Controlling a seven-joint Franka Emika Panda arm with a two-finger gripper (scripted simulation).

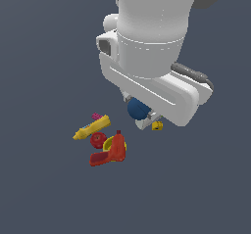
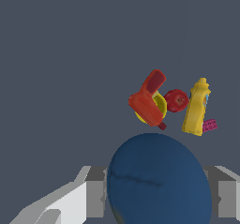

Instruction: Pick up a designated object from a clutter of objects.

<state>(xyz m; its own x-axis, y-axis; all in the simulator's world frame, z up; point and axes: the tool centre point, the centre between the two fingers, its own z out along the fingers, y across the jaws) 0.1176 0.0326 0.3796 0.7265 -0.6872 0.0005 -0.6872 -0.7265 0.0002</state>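
End effector (image 1: pixel 142 114) clamps the blue ball (image 2: pixel 158 181).

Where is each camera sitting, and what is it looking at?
Exterior view: off the arm and above, looking down at the floor; the white arm fills the top, with the gripper around the blue ball and the clutter to its left.
Wrist view: on the wrist, looking past the fingers and the ball to the clutter.
Both show the ball, the yellow bottle, the red fruit and the red drill.
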